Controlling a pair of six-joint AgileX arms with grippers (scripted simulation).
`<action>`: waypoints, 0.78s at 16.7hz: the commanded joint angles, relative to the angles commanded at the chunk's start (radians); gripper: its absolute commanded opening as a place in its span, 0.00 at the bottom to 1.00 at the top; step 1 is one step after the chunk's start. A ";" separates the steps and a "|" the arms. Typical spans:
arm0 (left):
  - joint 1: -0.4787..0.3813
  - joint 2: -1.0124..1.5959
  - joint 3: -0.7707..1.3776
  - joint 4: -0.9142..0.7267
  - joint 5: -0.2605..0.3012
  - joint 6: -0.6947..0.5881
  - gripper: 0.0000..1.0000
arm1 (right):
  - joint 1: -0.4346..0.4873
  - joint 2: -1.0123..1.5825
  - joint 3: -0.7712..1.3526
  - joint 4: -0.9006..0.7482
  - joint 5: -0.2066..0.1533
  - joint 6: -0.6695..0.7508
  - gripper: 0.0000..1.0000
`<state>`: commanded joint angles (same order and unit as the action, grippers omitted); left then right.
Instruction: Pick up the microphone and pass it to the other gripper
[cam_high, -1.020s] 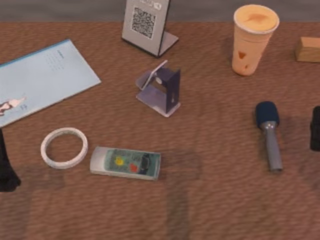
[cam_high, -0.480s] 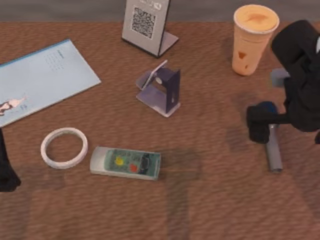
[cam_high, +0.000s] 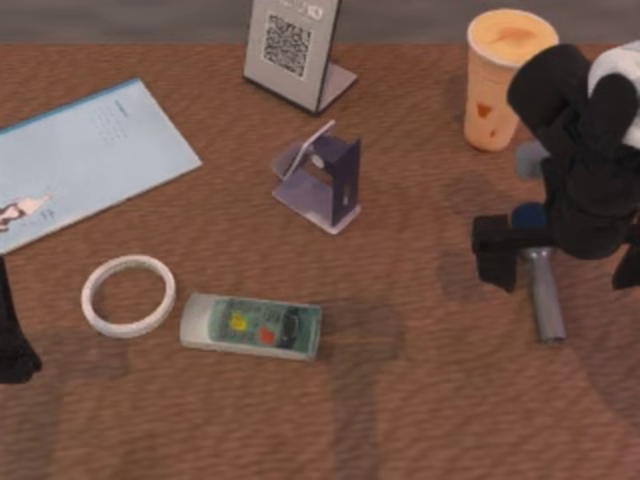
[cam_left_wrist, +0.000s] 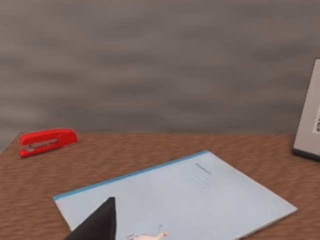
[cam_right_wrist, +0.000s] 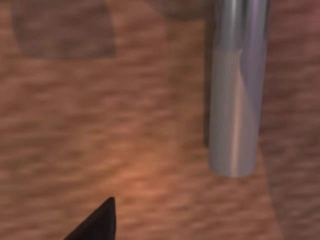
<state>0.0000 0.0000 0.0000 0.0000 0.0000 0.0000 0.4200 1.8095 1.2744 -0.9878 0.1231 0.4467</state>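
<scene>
My right hand (cam_high: 548, 245) hangs over the mic (cam_high: 545, 297), which lies flat on the desk (cam_high: 420, 400); I cannot tell how wide it is open. Just behind it stands an orange cup (cam_high: 497, 85). My left hand (cam_high: 12, 345) is parked far off, near the ring (cam_high: 128, 295).

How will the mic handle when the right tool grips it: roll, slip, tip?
The microphone lies flat on the table. Its round handle looks smooth and metallic in the right wrist view, so it could roll if nudged sideways and may slip in a light pinch. The foam head probably adds little weight, though a handle-end grip might droop.
</scene>
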 joint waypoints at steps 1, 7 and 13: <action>0.000 0.000 0.000 0.000 0.000 0.000 1.00 | -0.005 -0.003 -0.003 0.002 -0.001 -0.001 1.00; 0.000 0.000 0.000 0.000 0.000 0.000 1.00 | -0.017 0.084 -0.082 0.172 -0.001 -0.016 1.00; 0.000 0.000 0.000 0.000 0.000 0.000 1.00 | -0.034 0.191 -0.178 0.373 -0.001 -0.032 1.00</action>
<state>0.0000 0.0000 0.0000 0.0000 0.0000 0.0000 0.3858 2.0010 1.0966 -0.6145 0.1225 0.4151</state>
